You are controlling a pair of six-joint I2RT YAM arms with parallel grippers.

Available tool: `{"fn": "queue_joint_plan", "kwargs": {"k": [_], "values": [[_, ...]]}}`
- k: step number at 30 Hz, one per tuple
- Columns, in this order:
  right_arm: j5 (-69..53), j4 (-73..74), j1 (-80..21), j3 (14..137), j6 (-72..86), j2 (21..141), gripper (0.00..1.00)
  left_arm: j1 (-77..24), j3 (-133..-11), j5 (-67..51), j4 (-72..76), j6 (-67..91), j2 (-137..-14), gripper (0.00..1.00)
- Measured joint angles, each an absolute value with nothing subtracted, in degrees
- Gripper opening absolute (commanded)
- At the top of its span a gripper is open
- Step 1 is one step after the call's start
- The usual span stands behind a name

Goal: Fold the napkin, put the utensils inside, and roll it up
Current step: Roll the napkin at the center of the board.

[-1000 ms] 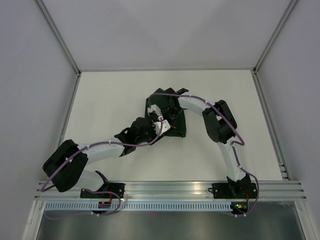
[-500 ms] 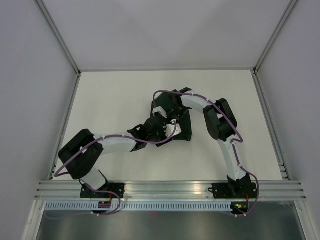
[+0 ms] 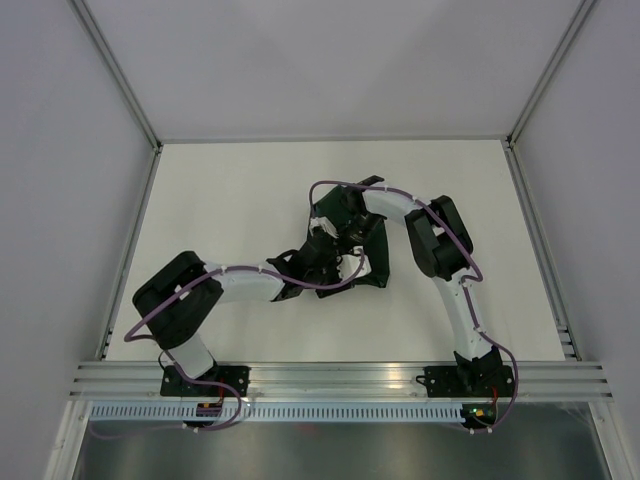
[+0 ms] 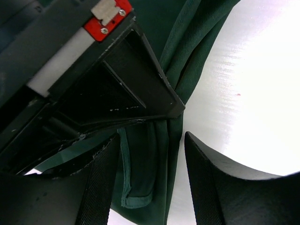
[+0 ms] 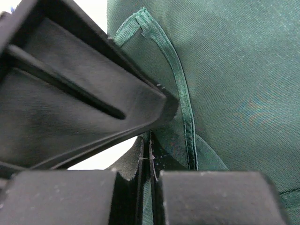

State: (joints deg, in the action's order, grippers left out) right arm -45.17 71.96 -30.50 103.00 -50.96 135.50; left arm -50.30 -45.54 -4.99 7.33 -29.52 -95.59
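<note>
The napkin [image 3: 378,264] lies bunched about the middle of the white table [image 3: 230,200], a little toward 1 o'clock. Most of it is covered from above by both wrists; only green slivers show at its 12 o'clock tip and along its 4 o'clock edge.

The right gripper [image 3: 335,228] comes over it from 2 o'clock. In the right wrist view its fingers [image 5: 206,197] are clenched together with a fold of the napkin [image 5: 234,70] pinched at the seam, beside a stitched hem.

The left gripper [image 3: 333,262] reaches in from 8 o'clock. In the left wrist view its fingers [image 4: 211,183] stand apart, released, with a folded strip of the napkin [image 4: 159,183] between them. The right gripper [image 4: 117,84] sits just above, blocking the cloth at 10 o'clock. Purple cables [image 3: 400,195] loop over both arms, and an aluminium rail [image 3: 340,375] runs along the table's 6 o'clock edge.

Since a second ago the left arm's elbow has swung from the 8 o'clock edge toward the centre. The visible cloth has drawn in toward 3 o'clock.
</note>
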Motion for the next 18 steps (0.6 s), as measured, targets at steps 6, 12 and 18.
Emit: {"fn": "queue_joint_plan", "kwargs": {"k": [6,12,18], "values": [[-45.2,73.1,-30.5,103.4,-51.1,135.9,0.03,-51.0,-46.2,-4.0,7.8,-31.3,-97.0,0.64],[-45.2,74.5,-30.3,104.3,-51.2,136.8,0.03,-51.5,-47.0,-3.1,7.9,-32.7,-97.9,0.62],[-45.0,75.3,-29.5,104.4,-51.2,136.9,0.03,-51.5,-49.7,-3.8,5.5,-33.1,-99.6,0.45]]}}
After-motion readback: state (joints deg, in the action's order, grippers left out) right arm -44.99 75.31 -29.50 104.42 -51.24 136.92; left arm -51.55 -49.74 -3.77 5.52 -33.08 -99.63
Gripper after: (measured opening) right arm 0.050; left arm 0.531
